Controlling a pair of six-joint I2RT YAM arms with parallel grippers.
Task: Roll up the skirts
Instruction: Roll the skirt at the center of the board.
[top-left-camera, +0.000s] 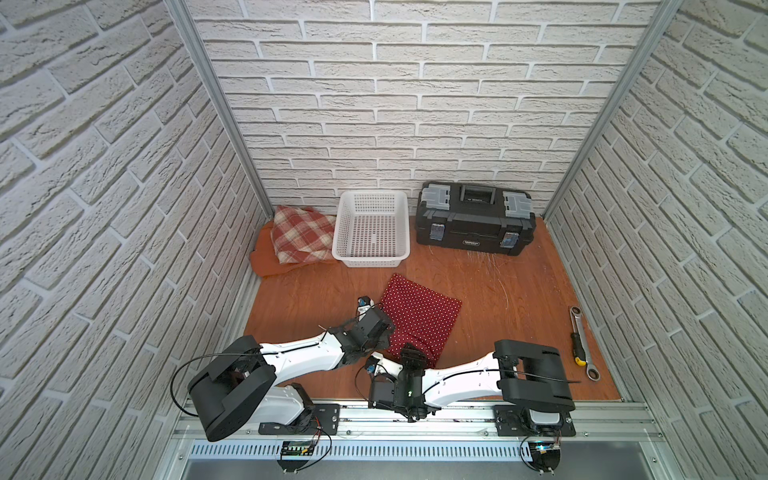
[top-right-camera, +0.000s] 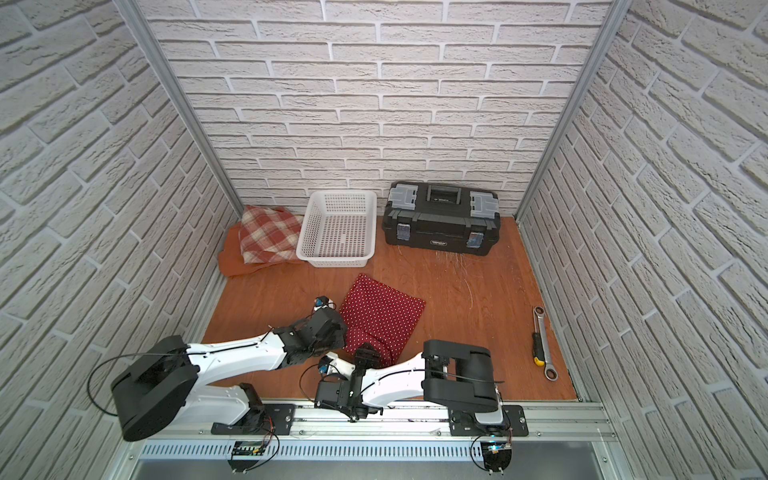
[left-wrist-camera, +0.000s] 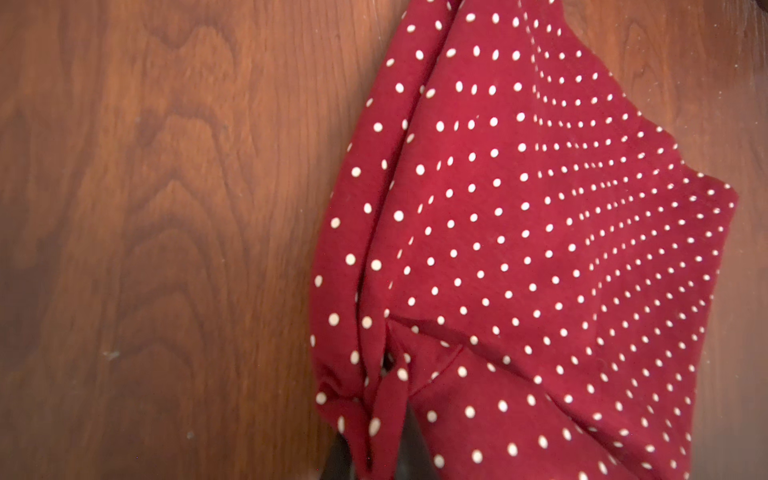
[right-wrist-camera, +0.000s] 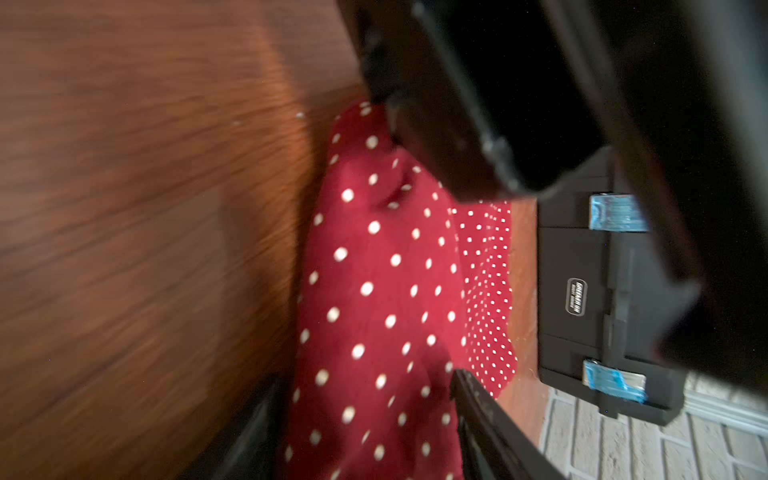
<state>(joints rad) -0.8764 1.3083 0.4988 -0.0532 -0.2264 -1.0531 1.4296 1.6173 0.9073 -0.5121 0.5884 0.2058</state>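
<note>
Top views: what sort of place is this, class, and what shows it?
Probably a staged robot test cell, not a home: brick-pattern panels in an aluminium frame, two robot arms on a metal rail, and a polka-dot skirt on the tabletop.

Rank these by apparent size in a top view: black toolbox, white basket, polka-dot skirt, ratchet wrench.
black toolbox
white basket and polka-dot skirt: look alike, skirt partly hidden, so unranked
ratchet wrench
</note>
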